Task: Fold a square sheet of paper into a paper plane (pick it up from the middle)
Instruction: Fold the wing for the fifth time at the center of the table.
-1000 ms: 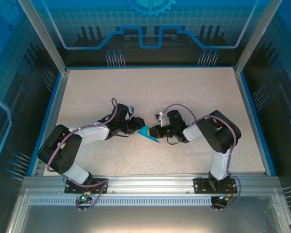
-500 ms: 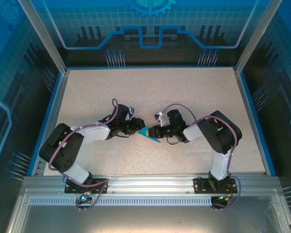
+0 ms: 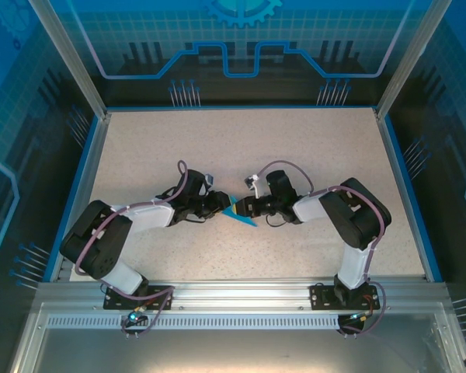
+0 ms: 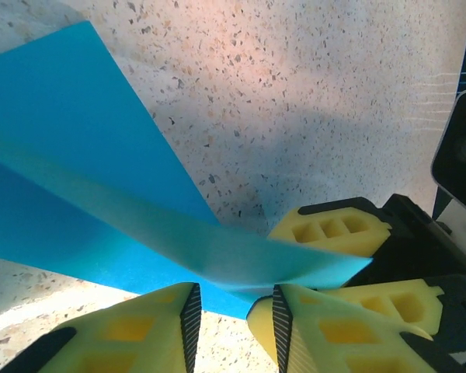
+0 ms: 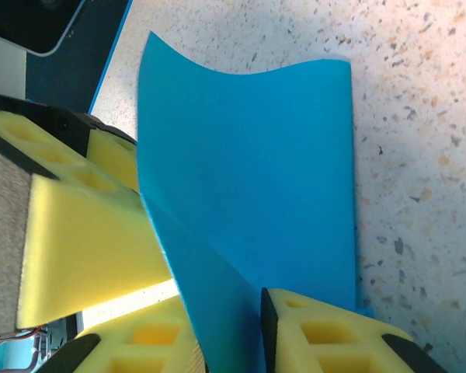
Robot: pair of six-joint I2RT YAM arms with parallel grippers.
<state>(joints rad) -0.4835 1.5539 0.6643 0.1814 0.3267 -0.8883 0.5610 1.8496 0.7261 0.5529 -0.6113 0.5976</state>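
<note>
The blue sheet of paper [image 3: 238, 214] lies folded into a small pointed shape at the table's middle, between both grippers. My left gripper [image 3: 224, 205] meets it from the left and my right gripper [image 3: 245, 207] from the right. In the left wrist view the paper [image 4: 78, 155] has one flap lifted across the tips of my left gripper [image 4: 233, 299], whose pads stand apart with table showing between them. The right arm's yellow fingers [image 4: 334, 229] straddle that flap's tip. In the right wrist view the raised flap [image 5: 256, 155] runs down between the slightly parted pads of my right gripper [image 5: 234, 311].
The speckled beige table [image 3: 241, 148] has a blue raised rim [image 3: 400, 186] on its sides. Both arm bases stand on the metal rail [image 3: 233, 295] at the near edge. The left arm's yellow fingers [image 5: 85, 241] sit close beside the paper.
My right gripper has loosened its jaws and shifted slightly left and away from its base. The paper has tipped a little with it. The left arm has barely moved.
</note>
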